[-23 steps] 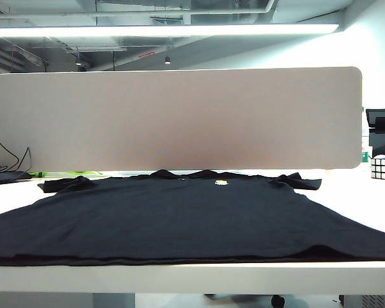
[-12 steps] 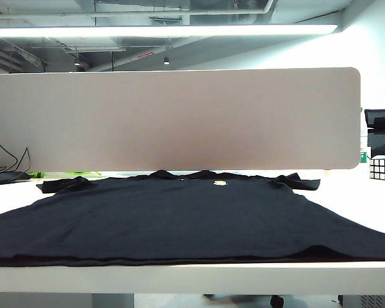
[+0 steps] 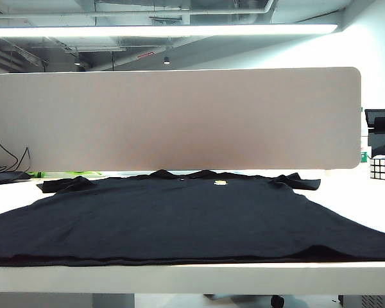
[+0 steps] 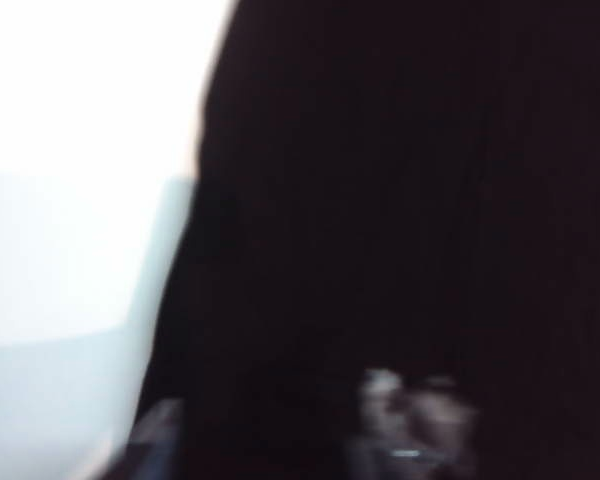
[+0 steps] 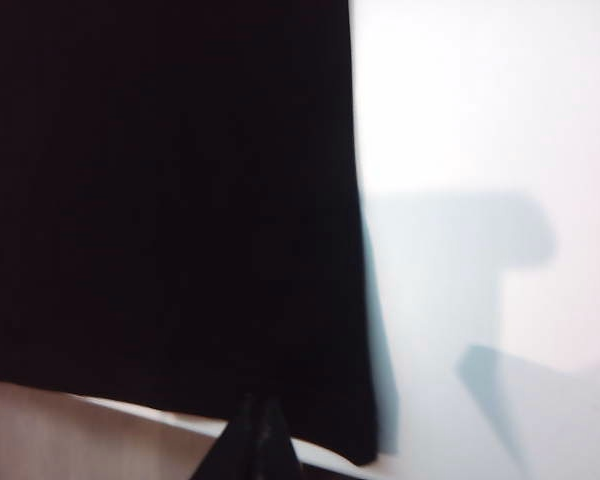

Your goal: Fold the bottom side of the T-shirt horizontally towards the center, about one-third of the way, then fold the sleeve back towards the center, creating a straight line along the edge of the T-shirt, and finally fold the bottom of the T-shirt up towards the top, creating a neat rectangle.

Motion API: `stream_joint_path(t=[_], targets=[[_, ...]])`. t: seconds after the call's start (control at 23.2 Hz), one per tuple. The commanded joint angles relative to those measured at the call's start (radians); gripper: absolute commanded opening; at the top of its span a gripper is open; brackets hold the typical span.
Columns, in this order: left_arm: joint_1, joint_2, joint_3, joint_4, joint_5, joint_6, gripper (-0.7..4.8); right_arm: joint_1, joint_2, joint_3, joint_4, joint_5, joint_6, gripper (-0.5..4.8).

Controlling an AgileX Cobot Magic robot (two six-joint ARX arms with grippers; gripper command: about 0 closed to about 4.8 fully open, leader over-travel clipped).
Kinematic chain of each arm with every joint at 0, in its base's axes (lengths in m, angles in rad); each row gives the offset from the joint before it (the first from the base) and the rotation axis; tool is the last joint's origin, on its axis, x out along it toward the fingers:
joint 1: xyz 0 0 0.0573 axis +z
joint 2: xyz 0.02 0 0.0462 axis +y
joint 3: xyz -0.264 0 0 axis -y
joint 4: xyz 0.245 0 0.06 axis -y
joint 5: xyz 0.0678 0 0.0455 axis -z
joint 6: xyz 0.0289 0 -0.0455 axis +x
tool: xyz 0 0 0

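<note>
The black T-shirt (image 3: pixel 179 218) lies flat on the white table (image 3: pixel 179 277), collar (image 3: pixel 186 174) at the far side with a small yellow-green mark (image 3: pixel 221 183). Its bottom hem (image 3: pixel 179 260) runs along the table's front edge. Only a dark tip of one arm shows in the exterior view. In the blurred left wrist view, my left gripper (image 4: pixel 280 440) hovers over the black cloth (image 4: pixel 400 200) near its side edge, its two fingers standing apart. In the right wrist view, my right gripper (image 5: pixel 255 435) is shut and empty, over the hem close to the cloth's corner (image 5: pixel 360 440).
A tall beige divider panel (image 3: pixel 173 119) stands behind the table. A Rubik's cube (image 3: pixel 384 167) sits at the far right. Cables and a small black item (image 3: pixel 9 174) lie at the far left. The shirt's sleeves (image 3: pixel 58 186) (image 3: pixel 301 181) spread toward the back.
The T-shirt has not moved. A small dark sliver has come in at the upper right edge of the exterior view.
</note>
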Motion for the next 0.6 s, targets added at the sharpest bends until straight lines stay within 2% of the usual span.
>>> stream_joint_path(t=[0.04, 0.13, 0.3, 0.34, 0.39, 0.47, 0.6], targets=[[0.004, 0.058, 0.007, 0.012, 0.015, 0.002, 2.00, 0.000, 0.084, 0.037, -0.045, -0.007, -0.048, -0.05], [0.001, 0.085, 0.007, 0.012, 0.012, 0.002, 2.16, 0.000, 0.135, 0.055, -0.060, 0.007, -0.068, -0.05], [0.007, 0.106, 0.007, 0.011, -0.020, 0.016, 2.16, 0.001, 0.218, 0.068, -0.063, 0.016, -0.088, 0.03], [0.005, 0.106, 0.008, 0.009, -0.036, 0.031, 2.16, 0.000, 0.234, 0.068, -0.063, 0.019, -0.097, 0.17], [0.001, 0.106, 0.010, 0.009, -0.046, 0.032, 2.16, 0.000, 0.261, 0.069, -0.063, 0.019, -0.116, 0.61], [0.000, 0.106, 0.014, -0.001, -0.059, 0.032, 2.16, 0.000, 0.292, 0.069, -0.062, 0.019, -0.134, 0.96], [0.000, 0.106, 0.042, -0.035, -0.065, 0.062, 2.16, 0.000, 0.322, 0.069, -0.053, 0.020, -0.135, 1.00]])
